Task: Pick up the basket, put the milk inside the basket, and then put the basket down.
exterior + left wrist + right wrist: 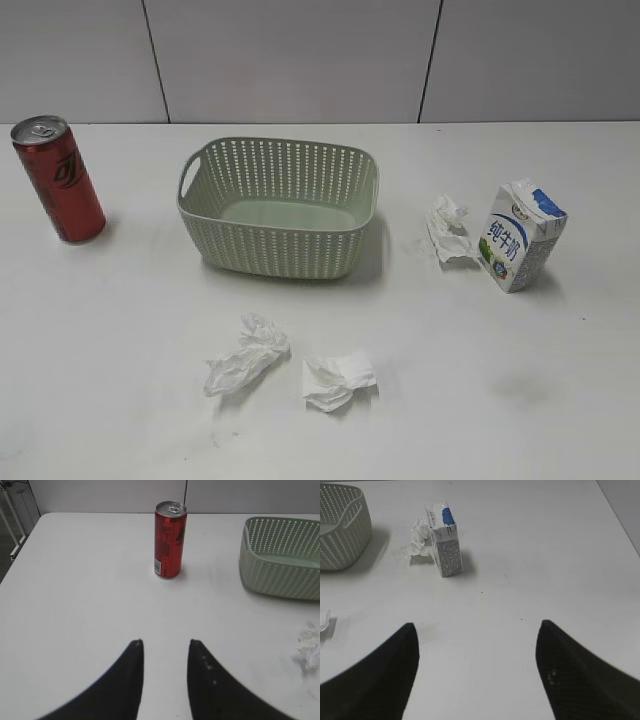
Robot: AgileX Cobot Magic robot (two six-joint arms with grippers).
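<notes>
The pale sage-green basket [281, 206] stands empty on the white table, mid-back. It also shows at the right edge of the left wrist view [282, 557] and the top left of the right wrist view [340, 525]. The milk carton [521, 236], white with a blue top, stands upright at the right; it shows in the right wrist view [445, 541]. My left gripper [165, 642] is open and empty, well short of the can. My right gripper [476, 625] is wide open and empty, short of the milk. Neither gripper shows in the exterior view.
A red soda can [58, 178] stands at the far left and shows in the left wrist view [169, 539]. Crumpled tissues lie in front of the basket [247, 353] [338, 380] and beside the milk [446, 228]. The table's left edge [17, 555] is well to the left of the can.
</notes>
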